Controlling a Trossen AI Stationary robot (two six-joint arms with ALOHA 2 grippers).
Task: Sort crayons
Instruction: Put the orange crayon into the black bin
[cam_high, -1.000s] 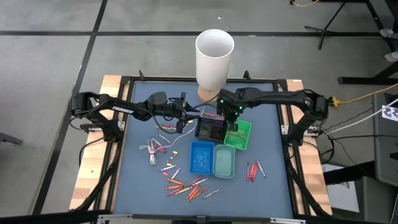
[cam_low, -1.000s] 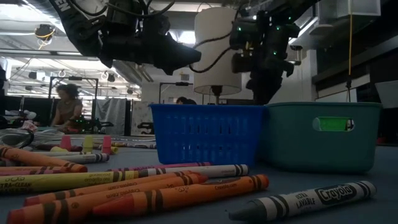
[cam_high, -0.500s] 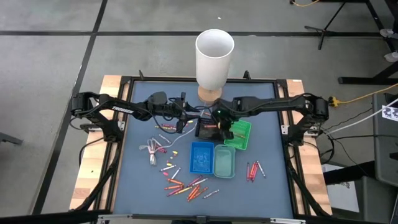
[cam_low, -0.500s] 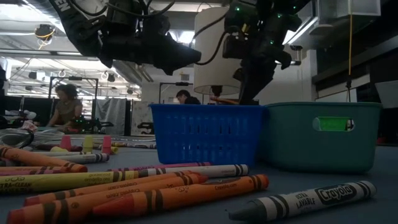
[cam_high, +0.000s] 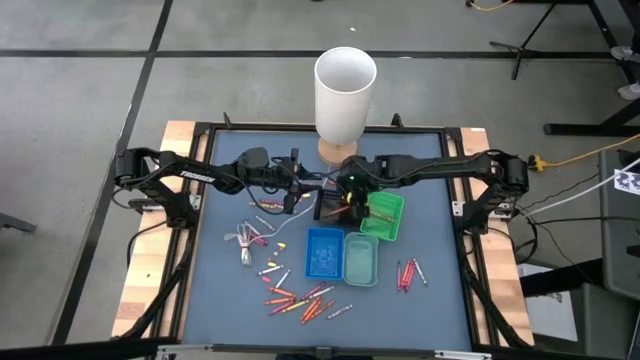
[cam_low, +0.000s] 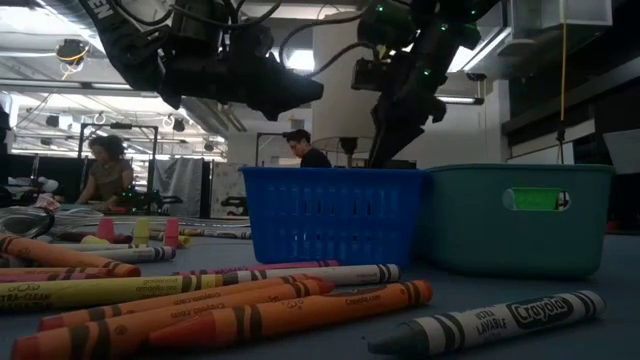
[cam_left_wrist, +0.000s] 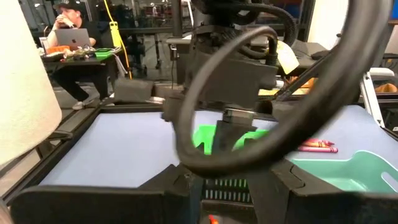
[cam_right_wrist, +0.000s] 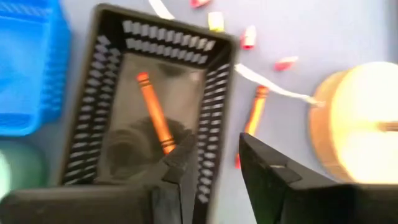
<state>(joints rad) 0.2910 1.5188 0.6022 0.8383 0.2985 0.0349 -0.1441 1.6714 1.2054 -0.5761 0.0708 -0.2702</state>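
Visible from wrist and above: orange crayon (cam_right_wrist: 154, 112) in black tray (cam_right_wrist: 124, 43).

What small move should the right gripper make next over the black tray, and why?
Probably lift away and go toward another loose crayon. The right gripper is open and empty above the black tray, where an orange crayon already lies; a second orange crayon lies just outside it.

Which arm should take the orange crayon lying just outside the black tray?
Probably the right. Its gripper is open above the tray's rim, and the crayon lies just past its fingers. The left gripper waits beside the tray, not aimed at it.
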